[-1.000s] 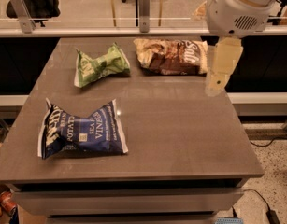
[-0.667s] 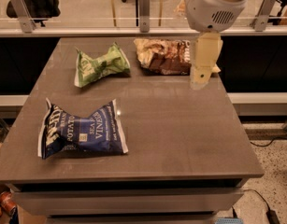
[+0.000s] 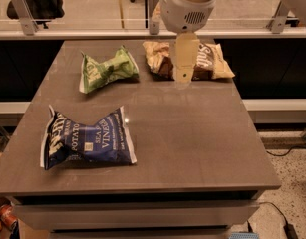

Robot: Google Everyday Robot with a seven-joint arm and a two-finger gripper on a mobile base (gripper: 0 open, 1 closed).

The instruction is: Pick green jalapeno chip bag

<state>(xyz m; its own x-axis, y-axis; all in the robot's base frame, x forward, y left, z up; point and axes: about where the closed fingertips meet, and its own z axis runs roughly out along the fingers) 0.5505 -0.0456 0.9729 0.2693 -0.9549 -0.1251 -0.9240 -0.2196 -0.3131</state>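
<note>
The green jalapeno chip bag (image 3: 106,70) lies crumpled and pinched at its middle on the far left part of the brown table (image 3: 192,133). My gripper (image 3: 184,76) hangs from the white arm above the far middle of the table, in front of the brown-and-tan bag (image 3: 208,62) and to the right of the green bag, apart from it. It holds nothing.
A larger dark-blue chip bag (image 3: 86,140) lies at the near left of the table. A glass rail (image 3: 92,31) runs behind the table's far edge. A cable lies on the speckled floor (image 3: 292,183) at the right.
My arm and gripper have moved left across the far side of the table, from beyond the brown-and-tan bag's right end to over its middle. The bags have not moved.
</note>
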